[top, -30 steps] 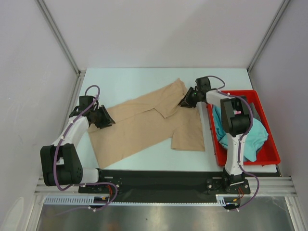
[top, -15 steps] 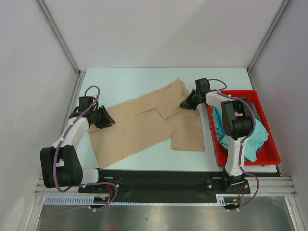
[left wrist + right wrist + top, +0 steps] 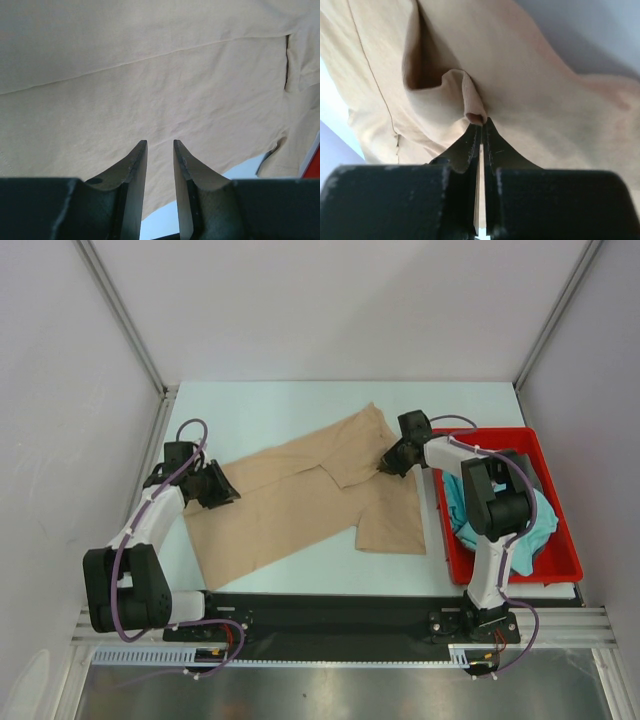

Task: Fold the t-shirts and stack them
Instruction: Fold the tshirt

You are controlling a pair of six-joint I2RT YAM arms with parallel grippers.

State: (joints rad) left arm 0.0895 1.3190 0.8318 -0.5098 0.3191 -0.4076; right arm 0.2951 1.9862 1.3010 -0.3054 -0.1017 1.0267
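Black right gripper [image 3: 481,125]: closed down to a hairline slit; a ribbed fold of cloth is pinched at the tips.
Cloth held: tan t-shirt [image 3: 290,502], taken at its far right part. A raised pucker is formed in the fabric just beside the fingertips.
Right arm: stretched out over the right half of the table [image 3: 260,410]. The gripper is lowered onto the shirt, just beside the far left corner of the red bin [image 3: 545,576].
Left gripper [image 3: 160,145]: jaws parted by a narrow gap, through which tan cloth and a strip of pale table are seen. The tips are held above the shirt's left part.
Left arm: placed near the left edge of the table, about midway along it.
Tan t-shirt, lay: spread flat and slanted across the middle of the table, from near left to far right. One part is pointed toward the far edge. Another part is laid toward the near edge, just beside the bin. A long seam line is seen in the left wrist view.
Red bin: set along the right edge of the table, toward the near right corner.
Teal t-shirt [image 3: 540,530]: crumpled inside the red bin, partly hidden by the right arm.
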